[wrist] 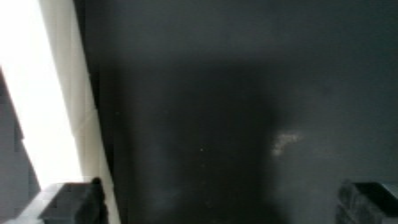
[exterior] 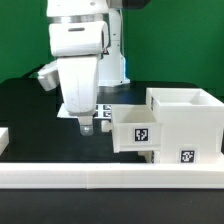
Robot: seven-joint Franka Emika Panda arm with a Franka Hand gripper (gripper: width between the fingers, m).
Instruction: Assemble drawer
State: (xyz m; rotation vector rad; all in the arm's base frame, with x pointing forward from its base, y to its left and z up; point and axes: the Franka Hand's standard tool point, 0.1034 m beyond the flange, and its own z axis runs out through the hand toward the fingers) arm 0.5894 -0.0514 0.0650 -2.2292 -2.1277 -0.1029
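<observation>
Panda arm's white body descends over the black table (exterior: 25,110) at the exterior view's left, dwarfing the drawer case (exterior: 185,125) at the right, which stands behind the long white rail (exterior: 110,178) along the near edge. A small tray (exterior: 135,128) juts from the case's left side. The gripper (exterior: 85,127), jaws apart, holds nothing

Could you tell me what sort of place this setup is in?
Probably a robotics lab bench: a black table against a green backdrop, a tagged white drawer case and tray, and the gripper hanging open and empty.
</observation>
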